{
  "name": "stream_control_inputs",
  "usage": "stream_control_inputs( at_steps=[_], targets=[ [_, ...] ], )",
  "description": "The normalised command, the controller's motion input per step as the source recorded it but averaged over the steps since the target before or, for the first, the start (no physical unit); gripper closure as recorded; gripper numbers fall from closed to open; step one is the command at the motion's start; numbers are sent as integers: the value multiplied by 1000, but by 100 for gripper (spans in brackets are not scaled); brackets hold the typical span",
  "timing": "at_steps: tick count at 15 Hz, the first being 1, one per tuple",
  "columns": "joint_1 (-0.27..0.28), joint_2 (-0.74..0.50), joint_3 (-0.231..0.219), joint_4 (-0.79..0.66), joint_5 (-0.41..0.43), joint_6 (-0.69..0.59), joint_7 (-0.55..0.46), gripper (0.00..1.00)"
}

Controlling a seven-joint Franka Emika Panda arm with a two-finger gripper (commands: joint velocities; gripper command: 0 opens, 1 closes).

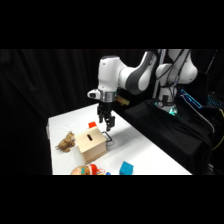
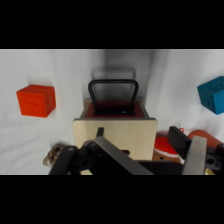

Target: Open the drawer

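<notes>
End effector being held just above the drawer handle of the wooden box.

On the white surface [image 1: 150,155] the pale wooden cube box [image 1: 92,145] — dark slot on its top — is being shown with the end effector [image 1: 107,126] poised over its far right side, where the thin dark wire handle [image 1: 108,137] is sticking out. In the wrist view the drawer [image 2: 114,107] is being seen from above, its dark handle loop [image 2: 113,91] extending away from the box front and a red front showing behind it; how far it is slid out cannot be told. The two fingers [image 2: 195,155] are being held apart — nothing is clamped between them. A red block [image 2: 36,100] is lying to one side, a blue block [image 2: 214,94] to the other, both well apart from the box. A brown soft toy [image 1: 66,142] is resting beside the box.
</notes>
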Motion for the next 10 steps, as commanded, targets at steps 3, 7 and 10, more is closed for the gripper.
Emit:
stream_control_inputs(
  at_steps=[3,7,10],
  targets=[
    [-18,188,49,1,128,336,-20,0],
    [-37,174,81,21,156,327,-27,0],
    [-51,74,120,-59,170,320,-19,0]
  ],
)
